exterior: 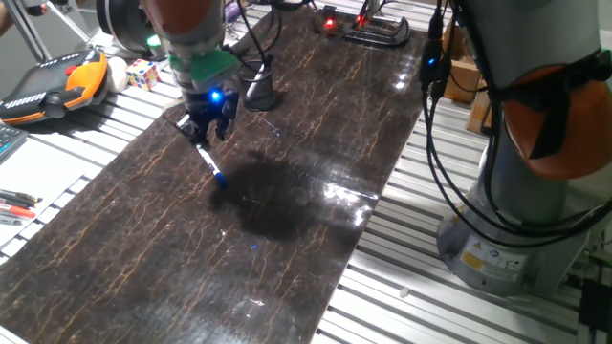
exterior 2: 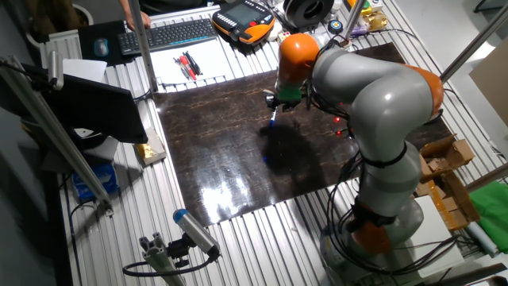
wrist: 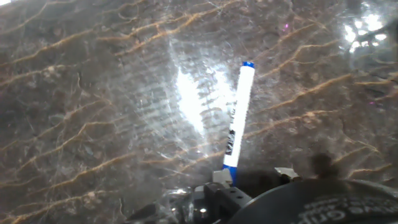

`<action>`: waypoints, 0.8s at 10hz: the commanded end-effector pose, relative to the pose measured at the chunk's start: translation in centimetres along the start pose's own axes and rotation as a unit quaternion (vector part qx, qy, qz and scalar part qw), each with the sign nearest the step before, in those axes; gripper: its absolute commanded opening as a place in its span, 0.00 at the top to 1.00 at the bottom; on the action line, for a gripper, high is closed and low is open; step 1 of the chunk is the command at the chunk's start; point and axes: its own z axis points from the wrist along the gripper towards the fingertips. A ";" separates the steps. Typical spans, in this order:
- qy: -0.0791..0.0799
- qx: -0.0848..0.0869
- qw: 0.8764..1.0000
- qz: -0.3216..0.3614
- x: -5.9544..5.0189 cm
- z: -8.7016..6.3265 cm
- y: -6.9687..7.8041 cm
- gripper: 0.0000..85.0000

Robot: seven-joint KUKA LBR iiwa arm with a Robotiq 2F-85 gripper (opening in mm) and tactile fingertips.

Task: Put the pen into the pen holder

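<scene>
Gripping: gripper (exterior: 207, 130) closed on pen (exterior: 209, 162)
Pen: slanting down from fingertips, blue cap lowest
Pen holder (exterior: 261, 93): just beside gripper

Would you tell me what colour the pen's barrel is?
White, with blue at both ends; the pen shows best in the hand view.

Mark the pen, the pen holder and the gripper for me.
pen (wrist: 239, 121): hand view, middle of the white barrel.
pen holder (exterior: 261, 94): one fixed view, dark side wall.
gripper (exterior: 204, 137): both fixed views, between its fingertips, around the pen's upper end.
</scene>
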 end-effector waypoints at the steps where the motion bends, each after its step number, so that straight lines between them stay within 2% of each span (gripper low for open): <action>1: -0.003 -0.002 1.000 0.002 -0.2 0.6 0.2 0.49; 3: -0.017 -0.003 1.000 0.010 -0.3 2.2 0.8 0.47; 5: -0.046 -0.002 0.999 0.019 0.3 4.1 1.0 0.44; 8: -0.054 0.000 0.998 0.021 0.6 5.6 1.4 0.44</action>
